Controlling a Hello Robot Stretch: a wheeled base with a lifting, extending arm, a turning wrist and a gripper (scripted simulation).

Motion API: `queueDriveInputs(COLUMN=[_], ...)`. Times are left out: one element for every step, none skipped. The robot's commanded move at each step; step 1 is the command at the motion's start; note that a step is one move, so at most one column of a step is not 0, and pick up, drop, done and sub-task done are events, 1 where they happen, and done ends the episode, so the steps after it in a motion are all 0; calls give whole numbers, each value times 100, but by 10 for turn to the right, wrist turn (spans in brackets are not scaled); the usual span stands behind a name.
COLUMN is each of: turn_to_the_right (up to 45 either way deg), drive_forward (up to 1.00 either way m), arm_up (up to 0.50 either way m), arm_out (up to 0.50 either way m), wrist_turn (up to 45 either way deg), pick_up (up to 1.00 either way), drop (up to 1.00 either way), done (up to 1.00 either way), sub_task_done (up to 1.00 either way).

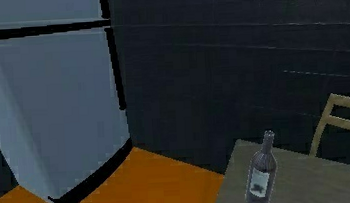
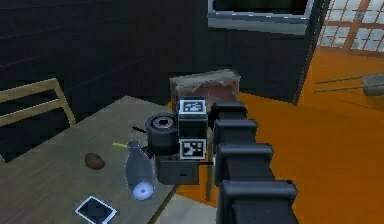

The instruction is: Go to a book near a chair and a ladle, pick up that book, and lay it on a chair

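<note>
A small flat thing [image 2: 95,210], white-edged with a blue face and book-like in shape, lies near the front edge of the grey-green table [image 2: 60,150]. A wooden chair [image 2: 35,100] stands at the table's far left side, and the same kind of chair [image 1: 342,121] shows behind the table corner [image 1: 307,173]. A thin yellow-handled utensil [image 2: 133,130] lies mid-table. My arm [image 2: 240,160] reaches over the table, and my gripper [image 2: 162,160], with the two markers on it, sits above the tabletop beside a bottle [image 2: 140,172]. I cannot tell whether it holds anything.
A pale blue fridge [image 1: 53,96] stands at the forward view's left on orange floor [image 1: 157,181]. A glass bottle [image 1: 262,170] stands on the table corner. A brown lump [image 2: 95,160] and a brown chest [image 2: 205,82] lie beyond.
</note>
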Motion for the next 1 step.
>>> queueDriveInputs(turn_to_the_right=[0], drive_forward=[0], arm_up=[-30], arm_out=[0], wrist_turn=[0], pick_up=[0], drop=[0], done=[0], sub_task_done=[0])
